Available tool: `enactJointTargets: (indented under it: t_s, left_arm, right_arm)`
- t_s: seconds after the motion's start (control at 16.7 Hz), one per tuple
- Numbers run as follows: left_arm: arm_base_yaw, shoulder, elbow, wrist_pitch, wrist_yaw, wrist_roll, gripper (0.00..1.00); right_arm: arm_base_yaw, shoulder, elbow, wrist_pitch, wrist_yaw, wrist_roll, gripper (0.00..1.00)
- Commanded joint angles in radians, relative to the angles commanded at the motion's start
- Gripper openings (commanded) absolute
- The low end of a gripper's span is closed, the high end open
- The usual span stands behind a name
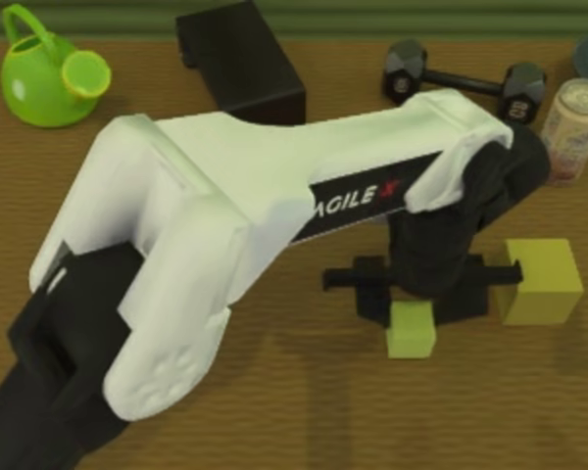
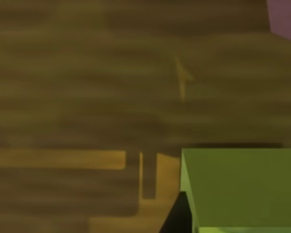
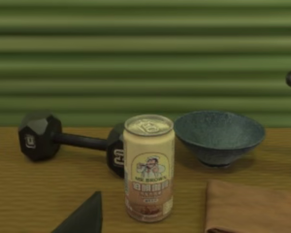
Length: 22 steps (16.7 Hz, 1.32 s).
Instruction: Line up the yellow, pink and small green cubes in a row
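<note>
Table (image 1: 274,411), brown wood grain, carrying all items. Left arm (image 1: 225,225), white AgileX shell, stretched across the table from the near left, its black wrist ending over the small green cube; the left gripper (image 1: 421,284) sits directly above and just behind that cube, and whether its jaws are open or closed on anything cannot be told. Black box (image 1: 240,59), well behind the small green cube, to its left. Green watering can (image 1: 49,78), far left of the cube, at the back. Dumbbell (image 1: 465,83), black, behind the cube. Yellow cube (image 1: 541,281), largest, dull olive-yellow, just right of the small green cube and slightly behind it. Drink can (image 1: 573,132), upright, behind the yellow cube. Small green cube (image 1: 411,329), bright lime, resting on the table. Pink cube: only a pink corner (image 2: 285,14) in the left wrist view. Right gripper: only a black finger tip in the right wrist view.
</note>
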Motion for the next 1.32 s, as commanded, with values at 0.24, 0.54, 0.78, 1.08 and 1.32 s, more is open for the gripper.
enactJointTargets:
  t_s: [0.24, 0.54, 0.78, 1.08, 1.32]
  left_arm:
    - [0.000, 0.000, 0.000, 0.000, 0.000, 0.000, 0.90]
    - [0.000, 0.000, 0.000, 0.000, 0.000, 0.000, 1.00]
    - [0.000, 0.000, 0.000, 0.000, 0.000, 0.000, 1.00]
    - [0.004, -0.001, 0.075, -0.076, 0.000, -0.004, 1.00]
    - [0.013, -0.011, 0.218, -0.235, 0.000, -0.007, 1.00]
  right_arm:
    - [0.000, 0.000, 0.000, 0.000, 0.000, 0.000, 1.00]
    - [0.000, 0.000, 0.000, 0.000, 0.000, 0.000, 1.00]
    - [0.000, 0.000, 0.000, 0.000, 0.000, 0.000, 1.00]
    - [0.000, 0.000, 0.000, 0.000, 0.000, 0.000, 1.00]
    - [0.000, 0.000, 0.000, 0.000, 0.000, 0.000, 1.00]
